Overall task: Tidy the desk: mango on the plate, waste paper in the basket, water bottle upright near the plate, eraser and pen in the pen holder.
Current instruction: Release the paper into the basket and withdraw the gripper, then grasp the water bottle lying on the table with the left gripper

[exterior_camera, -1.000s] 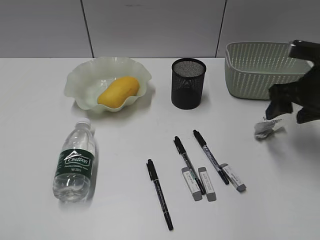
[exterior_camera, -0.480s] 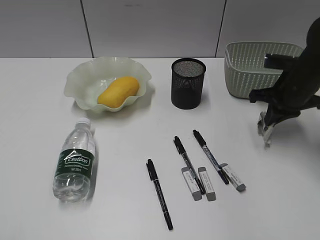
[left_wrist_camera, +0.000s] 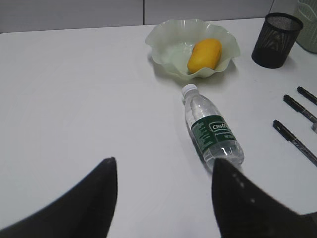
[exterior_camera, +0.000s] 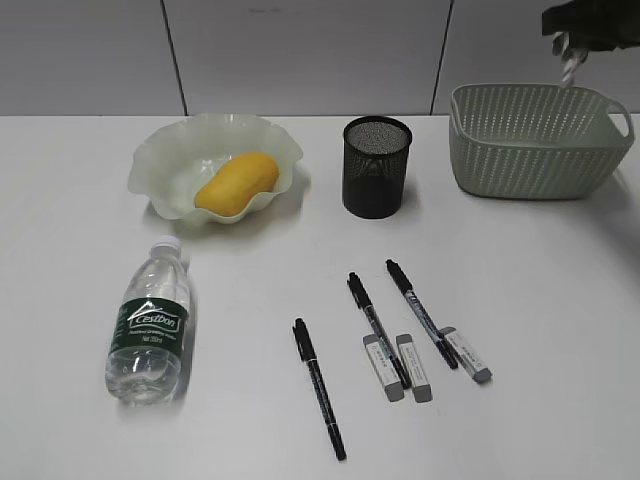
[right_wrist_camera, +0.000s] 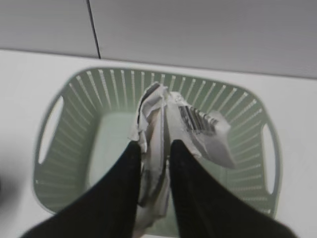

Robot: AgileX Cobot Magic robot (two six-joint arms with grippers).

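My right gripper point(right_wrist_camera: 153, 146) is shut on the waste paper point(right_wrist_camera: 190, 124) and holds it high above the open green basket point(right_wrist_camera: 74, 99). In the exterior view the gripper point(exterior_camera: 572, 50) and the paper point(exterior_camera: 570, 62) show at the top right, over the basket point(exterior_camera: 535, 150). The mango point(exterior_camera: 237, 183) lies in the plate point(exterior_camera: 160, 170). The water bottle point(exterior_camera: 150, 322) lies on its side on the desk point(exterior_camera: 560, 300). Three pens point(exterior_camera: 320, 388) and three erasers point(exterior_camera: 414, 354) lie in front of the pen holder point(exterior_camera: 376, 166). My left gripper point(left_wrist_camera: 163, 168) is open and empty, well above the desk.
A grey panelled wall point(exterior_camera: 300, 50) runs behind the desk. In the left wrist view the plate point(left_wrist_camera: 163, 39) with the mango point(left_wrist_camera: 204, 54) and the pen holder point(left_wrist_camera: 275, 39) stand at the far side.
My right gripper closed on the waste paper on the desk, lifted it and carried it up and back over the basket. Nothing else moved.
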